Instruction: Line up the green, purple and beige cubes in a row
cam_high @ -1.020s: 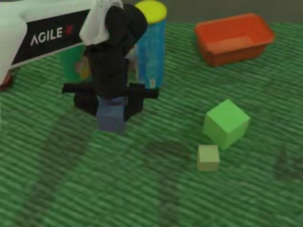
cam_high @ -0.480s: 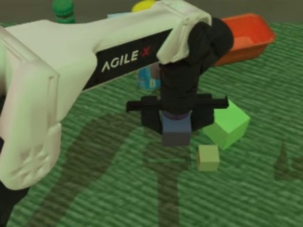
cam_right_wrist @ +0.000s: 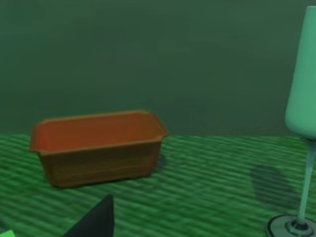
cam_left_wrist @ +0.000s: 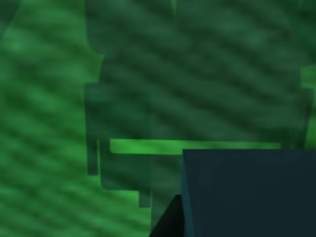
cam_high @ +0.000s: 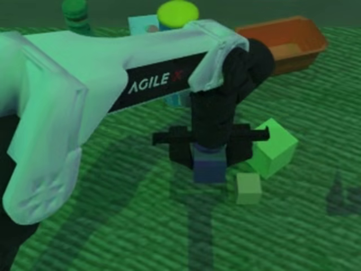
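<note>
My left gripper (cam_high: 210, 154) is shut on the purple cube (cam_high: 210, 169) and holds it low over the green cloth, just left of the other two cubes. The beige cube (cam_high: 249, 188) lies on the cloth a short gap to its right and slightly nearer. The large green cube (cam_high: 274, 147) sits behind the beige one, turned at an angle. In the left wrist view the purple cube (cam_left_wrist: 247, 192) fills the corner, with one dark finger (cam_left_wrist: 170, 223) against its side. My right arm is parked, out of the top view.
An orange-red tub (cam_high: 285, 38) stands at the back right, also seen as the tub (cam_right_wrist: 98, 148) in the right wrist view. A green bottle (cam_high: 76, 15) and a yellow-lidded can (cam_high: 177, 13) stand at the back. A wine glass (cam_right_wrist: 302, 123) stands near the right arm.
The left gripper has carried the purple cube from the left-middle of the table rightwards to beside the beige and green cubes, then sunk a little. Those two cubes have not moved.
</note>
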{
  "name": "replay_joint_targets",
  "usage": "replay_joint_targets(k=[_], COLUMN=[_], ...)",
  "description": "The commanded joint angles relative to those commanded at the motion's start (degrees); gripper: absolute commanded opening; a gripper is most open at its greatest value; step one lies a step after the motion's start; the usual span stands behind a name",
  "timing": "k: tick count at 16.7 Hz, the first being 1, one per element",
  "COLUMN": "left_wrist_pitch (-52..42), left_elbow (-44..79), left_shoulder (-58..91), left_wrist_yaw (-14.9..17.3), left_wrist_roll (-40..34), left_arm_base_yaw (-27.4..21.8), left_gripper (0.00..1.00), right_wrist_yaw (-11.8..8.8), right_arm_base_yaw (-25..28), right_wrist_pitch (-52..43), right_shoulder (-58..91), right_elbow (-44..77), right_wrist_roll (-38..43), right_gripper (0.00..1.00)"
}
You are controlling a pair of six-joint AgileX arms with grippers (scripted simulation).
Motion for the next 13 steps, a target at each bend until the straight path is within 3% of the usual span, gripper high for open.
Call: replay_joint_targets(k=[4, 8, 13], left_wrist_pitch=[7.1, 7.6, 7.6], left_elbow=[-5.3, -5.7, -5.7], left_shoulder=[1.8, 2.0, 2.0], left_wrist_yaw=[0.0, 0.0, 0.0], left_wrist_roll=[0.0, 0.0, 0.0], left_arm_base_yaw=[-0.2, -0.2, -0.2], left_gripper=[0.0, 0.0, 0.38], right_wrist_yaw=[0.0, 0.0, 0.0], right_arm_base_yaw=[0.0, 0.0, 0.0], right_wrist_pitch=[0.0, 0.0, 0.0], right_shoulder=[0.0, 0.0, 0.0], right_elbow=[0.0, 0.0, 0.0], right_wrist_roll=[0.0, 0.0, 0.0], right_gripper=[1.0, 1.0, 1.0])
